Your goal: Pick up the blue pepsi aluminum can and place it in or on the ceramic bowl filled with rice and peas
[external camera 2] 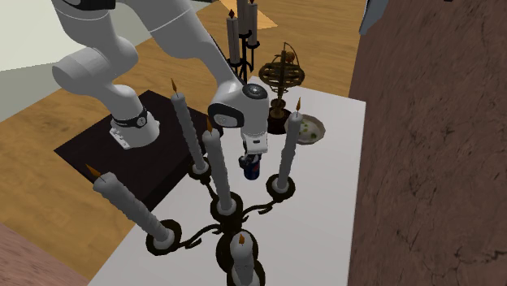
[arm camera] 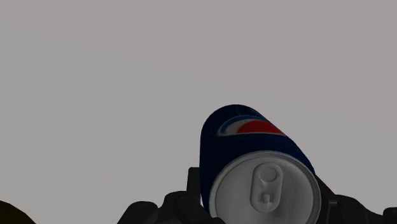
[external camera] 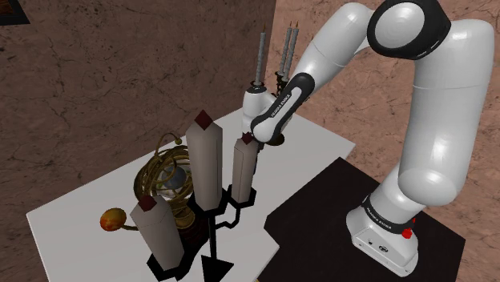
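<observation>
Wrist view: the can (arm camera: 249,137) is caught between the black fingers (arm camera: 192,188) of the gripper (arm camera: 259,198), which is clamped on its sides just below the lid (arm camera: 266,184).

Now the handling. The can is judged light and stiff along its height, but thin-walled, so a hard squeeze would likely dent it. The glossy skin is expected to be slippery. A hold across the cylinder on opposite sides, as is seen here, is favoured over any pinch at the rim. It is best carried upright.

And the looks: a deep blue body is shown, shiny, with a red, white and blue roundel on its side. The lid is pale silver, and the pull tab (arm camera: 270,173) is lying flat, unopened. Plain grey desk (arm camera: 127,76) is seen beyond it.

Over in the second exterior view the can is picked out directly beneath the gripper, upright and low over the white desk. Whether its base is touching the surface cannot be told. The bowl (external camera 2: 318,130), pale with a greenish filling, is found near the gripper on the side away from the arm's stand, partly screened by one candle of the black candelabra (external camera 2: 223,207). Loose filling is thought to give poor footing, so a topple on release is to be reckoned with.
</observation>
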You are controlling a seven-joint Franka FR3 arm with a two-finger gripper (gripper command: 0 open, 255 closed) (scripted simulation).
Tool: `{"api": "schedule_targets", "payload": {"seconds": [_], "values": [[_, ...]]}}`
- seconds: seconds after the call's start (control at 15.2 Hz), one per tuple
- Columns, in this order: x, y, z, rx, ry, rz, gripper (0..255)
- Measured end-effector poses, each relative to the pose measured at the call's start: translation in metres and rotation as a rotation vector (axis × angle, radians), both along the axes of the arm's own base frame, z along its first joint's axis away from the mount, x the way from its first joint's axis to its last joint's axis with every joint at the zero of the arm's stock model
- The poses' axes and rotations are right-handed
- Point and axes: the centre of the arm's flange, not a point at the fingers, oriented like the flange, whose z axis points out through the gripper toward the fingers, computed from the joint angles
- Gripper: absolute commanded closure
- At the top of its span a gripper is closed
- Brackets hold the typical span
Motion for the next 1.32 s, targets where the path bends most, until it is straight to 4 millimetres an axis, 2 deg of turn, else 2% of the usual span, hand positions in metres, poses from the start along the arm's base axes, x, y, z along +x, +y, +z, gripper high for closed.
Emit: {"api": "schedule_targets", "payload": {"seconds": [0.53,1.32], "values": [[0.0,0.0,0.002,0.0,0.001,0.0,255],[0.001,0.0,0.062,0.0,0.0,0.0,255]]}}
